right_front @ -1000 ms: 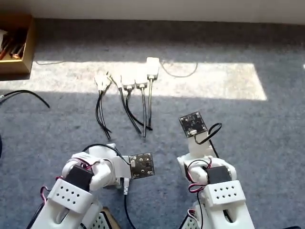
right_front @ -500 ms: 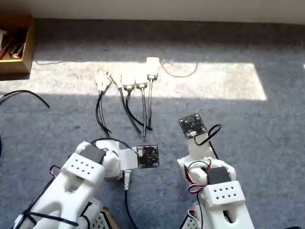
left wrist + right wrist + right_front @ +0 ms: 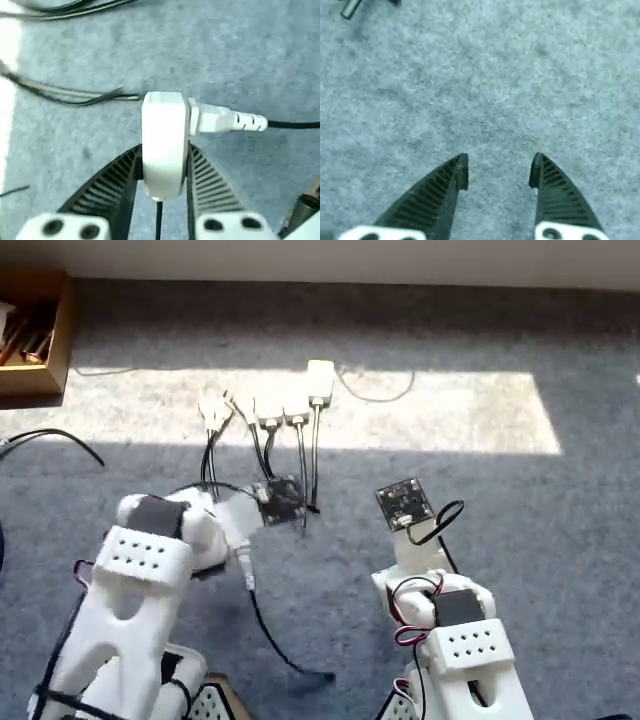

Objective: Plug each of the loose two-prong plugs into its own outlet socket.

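Note:
My left gripper (image 3: 165, 151) is shut on a white outlet socket block (image 3: 165, 127), held upright above the grey carpet. A white plug (image 3: 220, 120) with a black cord sits in the block's side. In the high view the left arm (image 3: 150, 540) stretches toward several loose white two-prong plugs (image 3: 268, 410) lying in the sunlit strip, their black cords (image 3: 300, 470) trailing toward the arms. The cord ends (image 3: 75, 95) lie just beyond the held block. My right gripper (image 3: 497, 170) is open over bare carpet with nothing between its fingers; the right arm (image 3: 440, 620) stands at the lower right.
A wooden box (image 3: 30, 335) stands at the far left corner. A black cable (image 3: 55, 440) curves in from the left edge. A thin dark cable (image 3: 375, 390) loops behind the plugs. The held block's black cord (image 3: 280, 650) trails across the carpet between the arms.
The left arm has swung forward and away from its base, carrying the socket block up to the cords' ends. The right arm has not moved.

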Robot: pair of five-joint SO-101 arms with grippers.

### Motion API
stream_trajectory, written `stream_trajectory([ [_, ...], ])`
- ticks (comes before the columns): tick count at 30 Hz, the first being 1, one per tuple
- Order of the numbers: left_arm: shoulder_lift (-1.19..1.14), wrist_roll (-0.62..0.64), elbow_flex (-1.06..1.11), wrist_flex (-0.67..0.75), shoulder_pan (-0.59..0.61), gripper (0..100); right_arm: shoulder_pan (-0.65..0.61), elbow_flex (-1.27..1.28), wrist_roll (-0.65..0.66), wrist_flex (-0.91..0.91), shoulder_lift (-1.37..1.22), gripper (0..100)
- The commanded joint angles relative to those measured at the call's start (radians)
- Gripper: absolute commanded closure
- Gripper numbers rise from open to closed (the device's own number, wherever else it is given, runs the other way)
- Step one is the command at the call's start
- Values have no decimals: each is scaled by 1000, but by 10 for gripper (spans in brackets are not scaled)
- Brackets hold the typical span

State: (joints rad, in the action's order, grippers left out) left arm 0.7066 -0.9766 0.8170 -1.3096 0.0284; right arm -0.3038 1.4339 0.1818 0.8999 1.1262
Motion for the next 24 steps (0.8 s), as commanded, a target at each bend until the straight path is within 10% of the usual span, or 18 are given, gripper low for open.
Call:
stream_trajectory([
  [1, -21, -38, -168, 5, 306, 976, -7, -5, -11, -13, -8, 793],
  [11, -739, 31, -897, -63, 820, 995, -7, -5, -11, -13, -7, 793],
  [24, -1739, 186, -2304, -448, 1058, 995, -8, -5, -11, -13, -8, 793],
])
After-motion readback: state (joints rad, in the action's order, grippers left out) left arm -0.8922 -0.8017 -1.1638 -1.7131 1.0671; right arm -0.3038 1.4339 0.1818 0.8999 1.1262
